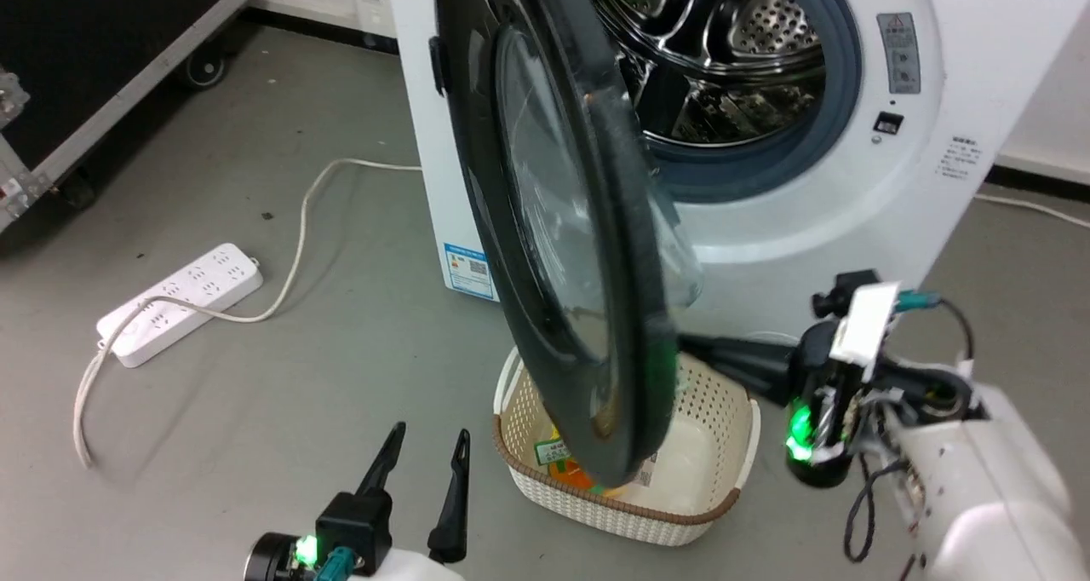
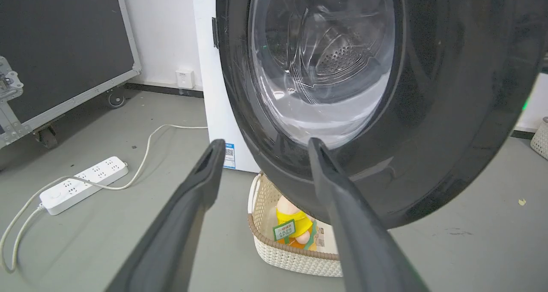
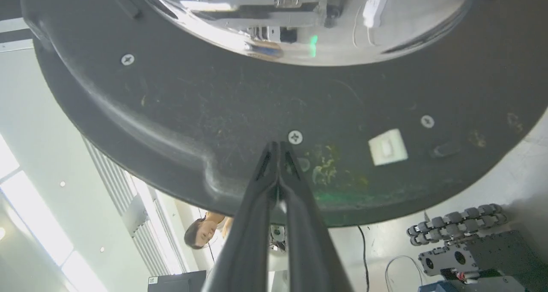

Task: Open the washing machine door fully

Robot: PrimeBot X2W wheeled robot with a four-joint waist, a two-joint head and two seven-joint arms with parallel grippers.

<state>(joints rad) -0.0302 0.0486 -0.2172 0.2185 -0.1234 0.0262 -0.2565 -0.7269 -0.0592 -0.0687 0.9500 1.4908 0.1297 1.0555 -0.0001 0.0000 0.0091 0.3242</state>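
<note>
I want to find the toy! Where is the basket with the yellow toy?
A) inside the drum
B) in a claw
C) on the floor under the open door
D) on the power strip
C: the basket sits on the floor below the swung-out washing machine door, yellow toy inside.

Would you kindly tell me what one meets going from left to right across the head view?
Going rightwards: black case → power strip → left gripper → washing machine door → right gripper.

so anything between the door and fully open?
The open left gripper hovers off the outer face of the washing machine door, likely in its swing. The basket sits under its lower edge; clearance unclear.
</note>
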